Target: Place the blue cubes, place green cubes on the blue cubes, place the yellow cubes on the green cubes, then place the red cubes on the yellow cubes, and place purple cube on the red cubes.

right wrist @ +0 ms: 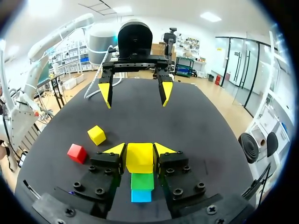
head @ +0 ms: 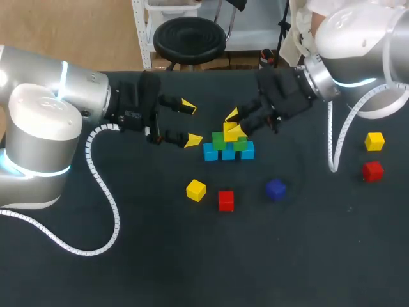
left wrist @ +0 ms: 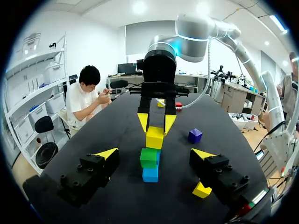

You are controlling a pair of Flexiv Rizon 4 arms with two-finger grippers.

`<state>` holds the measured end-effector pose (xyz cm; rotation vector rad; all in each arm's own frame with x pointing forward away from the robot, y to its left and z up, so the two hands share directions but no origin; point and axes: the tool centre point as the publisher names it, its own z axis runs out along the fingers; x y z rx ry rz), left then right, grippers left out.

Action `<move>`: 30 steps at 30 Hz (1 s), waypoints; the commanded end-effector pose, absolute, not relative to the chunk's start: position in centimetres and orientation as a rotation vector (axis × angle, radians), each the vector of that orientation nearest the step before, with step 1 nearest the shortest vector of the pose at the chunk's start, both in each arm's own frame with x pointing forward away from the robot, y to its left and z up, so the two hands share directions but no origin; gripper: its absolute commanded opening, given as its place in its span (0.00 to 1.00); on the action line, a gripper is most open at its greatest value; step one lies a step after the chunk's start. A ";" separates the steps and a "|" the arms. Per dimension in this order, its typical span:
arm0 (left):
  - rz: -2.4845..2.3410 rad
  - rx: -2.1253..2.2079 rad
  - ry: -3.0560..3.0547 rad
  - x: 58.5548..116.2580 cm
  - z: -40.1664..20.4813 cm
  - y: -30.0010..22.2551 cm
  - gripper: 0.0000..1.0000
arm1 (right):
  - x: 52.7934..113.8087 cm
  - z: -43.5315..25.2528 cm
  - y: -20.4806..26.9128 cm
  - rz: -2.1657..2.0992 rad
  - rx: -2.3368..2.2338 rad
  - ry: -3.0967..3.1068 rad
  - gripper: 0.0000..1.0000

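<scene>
Three blue cubes (head: 229, 153) sit in a row mid-table with two green cubes (head: 219, 142) on top; take that stack as your landmark. Your right gripper (head: 234, 125) is clamped on a yellow cube (head: 232, 134) directly over the green layer. You cannot tell whether the cube touches the green. Your left gripper (head: 190, 123) hangs just left of the stack, fingers spread wide. On the robot's side of the stack lie a loose yellow cube (head: 196, 190), a red cube (head: 225, 200) and the purple cube (head: 275, 189). Well to the stack's right sit a second yellow cube (head: 374, 141) and a second red cube (head: 372, 171).
</scene>
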<state>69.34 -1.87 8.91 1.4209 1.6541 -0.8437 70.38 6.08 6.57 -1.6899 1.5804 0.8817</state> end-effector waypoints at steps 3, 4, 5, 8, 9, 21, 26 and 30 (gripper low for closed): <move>-0.843 1.418 1.649 69.3 8.8 -1.8 1.00 | 70.6 6.3 6.1 0.892 -1.686 1.564 0.00; -0.843 1.418 1.649 69.3 8.8 -1.8 1.00 | 70.6 6.3 6.1 0.892 -1.686 1.564 0.00; -0.843 1.418 1.649 69.3 8.8 -1.8 1.00 | 70.6 6.2 6.1 0.893 -1.687 1.563 0.00; -0.843 1.418 1.649 69.3 8.8 -1.8 1.00 | 70.6 6.2 6.0 0.892 -1.687 1.565 0.00; -0.843 1.418 1.649 69.3 8.8 -1.8 1.00 | 70.6 6.2 6.0 0.893 -1.687 1.565 0.00; -0.843 1.418 1.649 69.3 8.8 -1.8 1.00 | 70.8 6.6 6.0 0.877 -1.699 1.563 0.00; -0.843 1.418 1.649 69.3 8.8 -1.8 1.00 | 70.9 6.4 6.0 0.883 -1.702 1.569 0.00; -0.843 1.418 1.649 69.3 8.8 -1.8 1.00 | 71.0 6.3 6.0 0.887 -1.703 1.573 0.00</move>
